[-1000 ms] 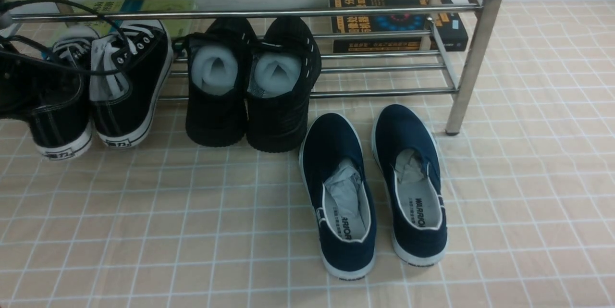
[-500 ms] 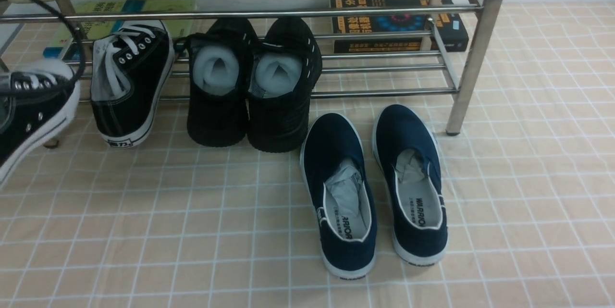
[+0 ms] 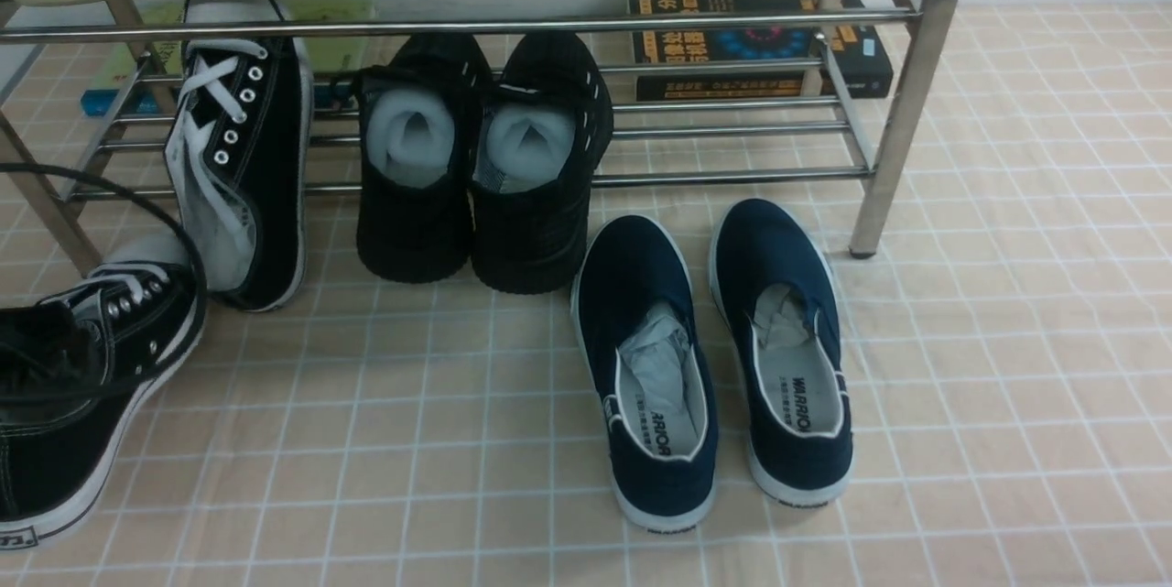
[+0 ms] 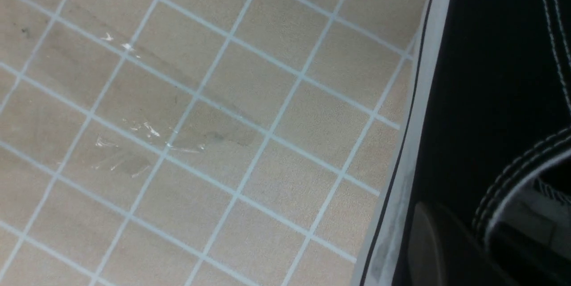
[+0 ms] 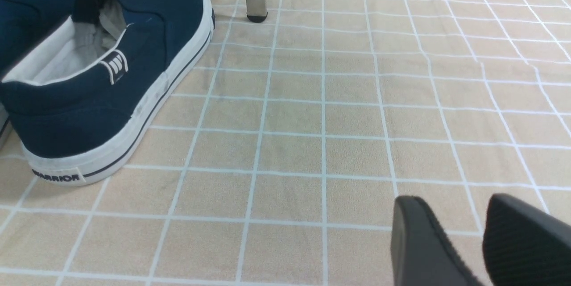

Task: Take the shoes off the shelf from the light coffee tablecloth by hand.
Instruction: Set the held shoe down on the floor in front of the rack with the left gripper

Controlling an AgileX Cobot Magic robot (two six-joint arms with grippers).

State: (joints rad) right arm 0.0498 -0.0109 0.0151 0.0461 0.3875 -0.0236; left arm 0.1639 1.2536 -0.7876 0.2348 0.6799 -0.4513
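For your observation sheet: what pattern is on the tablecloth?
Light beige tablecloth with a grid of thin white lines; clearest in the right wrist view.

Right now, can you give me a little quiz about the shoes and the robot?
1. True or false: the navy slip-ons sit on the rack.
2. Where is the lace-up sneaker at the robot's far left?
A. up with the slippers
B. off the rack, over the checked cloth
C. inside a box
3. Fill in: the right claw is ____ and holds nothing.

Key:
1. False. They lie on the cloth in front of the rack.
2. B.
3. open.
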